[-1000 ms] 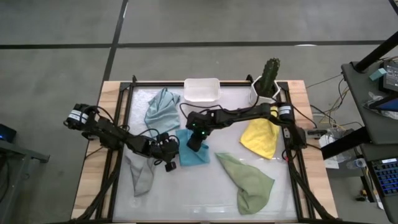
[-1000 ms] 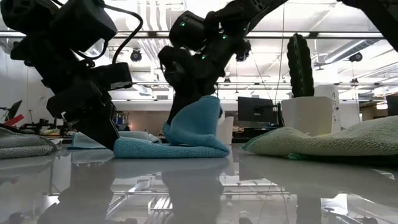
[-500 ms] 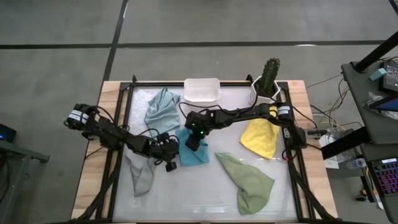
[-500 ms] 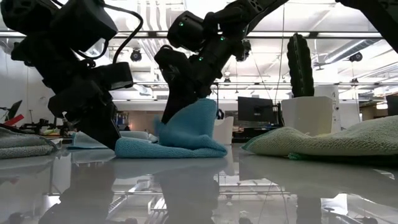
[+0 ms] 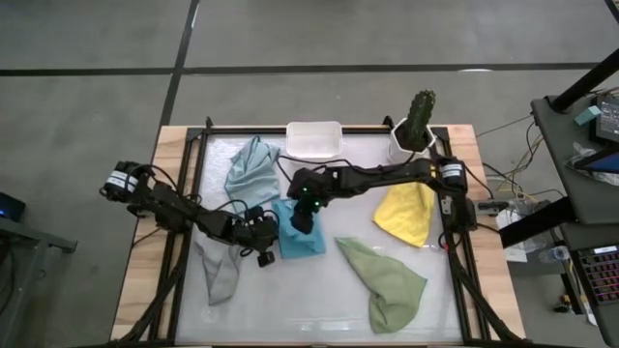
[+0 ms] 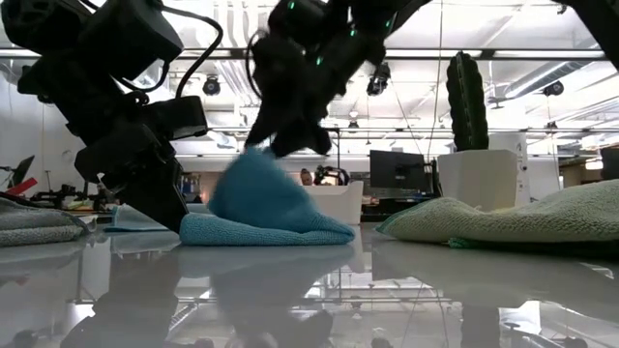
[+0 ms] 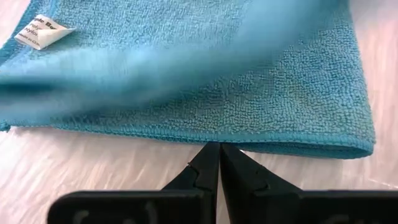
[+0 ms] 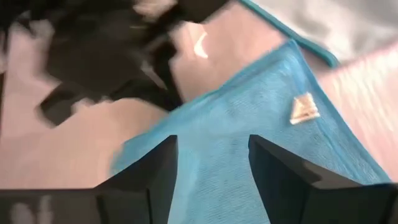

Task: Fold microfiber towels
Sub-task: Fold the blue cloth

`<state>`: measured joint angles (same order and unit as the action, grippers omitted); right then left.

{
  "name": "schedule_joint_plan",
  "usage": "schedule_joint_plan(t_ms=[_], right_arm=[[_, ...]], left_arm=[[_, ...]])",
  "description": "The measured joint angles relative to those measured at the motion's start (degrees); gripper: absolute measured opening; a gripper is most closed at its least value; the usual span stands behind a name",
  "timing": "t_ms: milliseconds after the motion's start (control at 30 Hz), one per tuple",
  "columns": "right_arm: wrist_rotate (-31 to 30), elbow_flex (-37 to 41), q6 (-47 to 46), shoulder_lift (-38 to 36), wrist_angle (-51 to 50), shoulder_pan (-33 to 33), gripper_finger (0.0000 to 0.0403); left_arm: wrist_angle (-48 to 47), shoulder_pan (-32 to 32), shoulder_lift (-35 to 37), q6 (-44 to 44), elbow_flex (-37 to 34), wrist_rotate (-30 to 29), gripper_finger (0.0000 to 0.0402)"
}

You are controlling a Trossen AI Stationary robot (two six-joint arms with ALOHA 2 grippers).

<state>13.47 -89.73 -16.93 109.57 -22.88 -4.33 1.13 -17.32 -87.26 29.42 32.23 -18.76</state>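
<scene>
The bright blue towel [image 5: 300, 242] lies in the middle of the table, its upper layer [image 6: 253, 188] a blurred hump over the flat lower layer. My right gripper [image 8: 211, 163] hangs open just above it, with nothing between its fingers. My left gripper [image 7: 219, 149] is shut, and its tips are at the towel's left edge. The pale blue-grey towel [image 5: 251, 169], grey towel [image 5: 221, 273], sage green towel [image 5: 387, 282] and yellow towel [image 5: 406, 213] lie crumpled around it. My left gripper's shut fingertips [image 7: 211, 155] lie against the hem of the blue towel's left edge [image 7: 186, 138], about midway along it. They slant down from the table's left. That edge lies flat on the table. I cannot tell whether the tips press it down.
A white tub [image 5: 314, 140] stands at the far edge, with a cactus in a white pot [image 5: 416, 126] to its right. A black frame [image 5: 193, 193] runs round the tabletop. Bare tabletop shows along the near edge between the grey and green towels.
My right gripper has opened, let go of the blue towel's raised part and gone up. That part, which stood as a peak, has swung toward the table's left and still stands about as high over the lower layer, which stayed flat.
</scene>
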Motion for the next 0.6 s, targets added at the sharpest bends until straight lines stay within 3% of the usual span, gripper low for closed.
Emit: schedule_joint_plan(t_ms=[200,400,600], right_arm=[[-0.40,0.99,6.10,-4.93,-3.61,2.13,0.0175],[-5.92,5.81,10.10,-8.49,-3.24,6.03,0.0157],[-9.23,12.99,12.12,-9.92,4.68,9.01,0.0137]], left_arm=[[-0.02,0.00,0.00,0.06,0.00,0.00,0.0001],[-0.08,-0.02,0.04,0.10,-0.02,0.04,0.0001],[-0.82,0.00,1.24,0.14,-0.03,3.63,0.0001]])
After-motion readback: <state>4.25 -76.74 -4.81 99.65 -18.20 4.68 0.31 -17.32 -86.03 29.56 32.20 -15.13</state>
